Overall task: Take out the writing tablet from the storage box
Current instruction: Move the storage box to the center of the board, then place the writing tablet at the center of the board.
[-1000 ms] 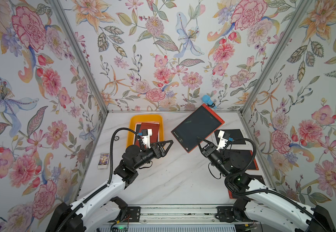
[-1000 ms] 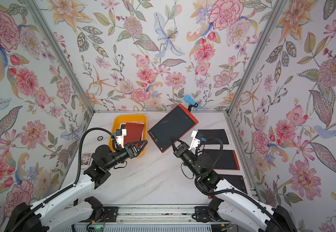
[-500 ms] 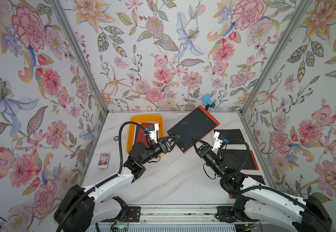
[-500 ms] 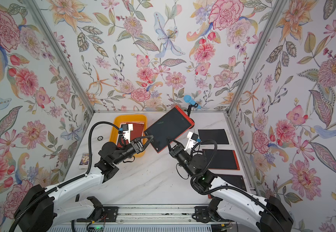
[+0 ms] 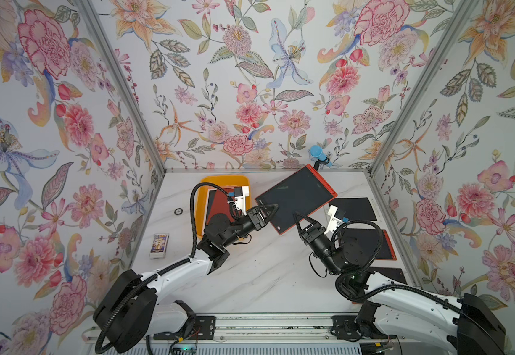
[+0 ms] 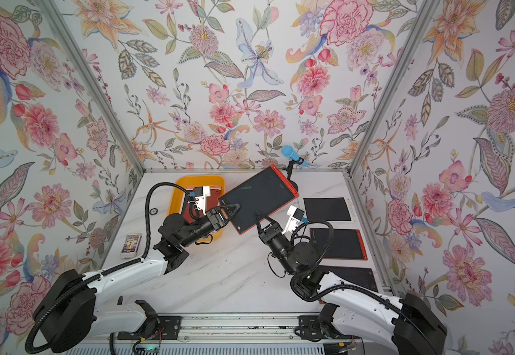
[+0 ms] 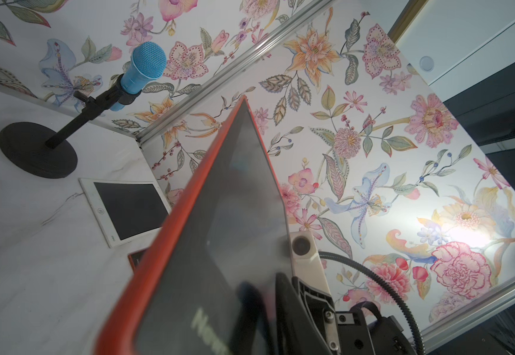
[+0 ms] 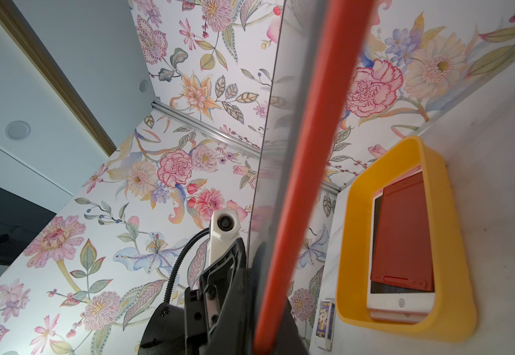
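Writing tablet edge-on in right wrist view.

A red-framed, dark-screened writing tablet hung tilted above the white marble table, outside the shallow yellow-orange plastic storage box and just to its right. The left gripper was clamped on the tablet's left edge. The right gripper met its lower edge, though its hold was unclear. Three more flat dark tablets lay in a row along the table's right side. A blue microphone stood on a black stand behind the raised tablet.
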Robot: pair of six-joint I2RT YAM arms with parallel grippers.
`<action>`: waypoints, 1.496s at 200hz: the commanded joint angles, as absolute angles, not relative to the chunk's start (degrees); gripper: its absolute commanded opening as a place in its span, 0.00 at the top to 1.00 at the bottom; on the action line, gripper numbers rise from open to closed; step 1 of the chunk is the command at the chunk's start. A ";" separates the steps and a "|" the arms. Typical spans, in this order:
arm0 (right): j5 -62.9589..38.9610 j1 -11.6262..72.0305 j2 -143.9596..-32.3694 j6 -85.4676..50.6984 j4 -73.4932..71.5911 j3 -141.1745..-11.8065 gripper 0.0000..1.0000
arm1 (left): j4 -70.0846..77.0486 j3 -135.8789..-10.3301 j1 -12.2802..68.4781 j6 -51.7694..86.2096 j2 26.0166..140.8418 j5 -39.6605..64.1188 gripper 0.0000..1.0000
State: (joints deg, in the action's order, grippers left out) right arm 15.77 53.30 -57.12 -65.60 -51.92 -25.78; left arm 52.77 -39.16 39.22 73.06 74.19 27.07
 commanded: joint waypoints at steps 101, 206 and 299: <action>28.87 42.01 -21.18 -52.53 -5.34 -29.01 0.21 | 24.61 -61.55 32.97 58.39 88.72 41.11 0.94; 33.78 35.56 -31.70 -27.79 19.34 -48.63 0.17 | 4.10 -85.75 30.01 46.31 119.91 44.24 0.97; 13.91 16.21 -36.65 -32.55 17.90 -43.76 0.16 | -5.68 -102.67 28.69 45.34 137.65 42.81 0.90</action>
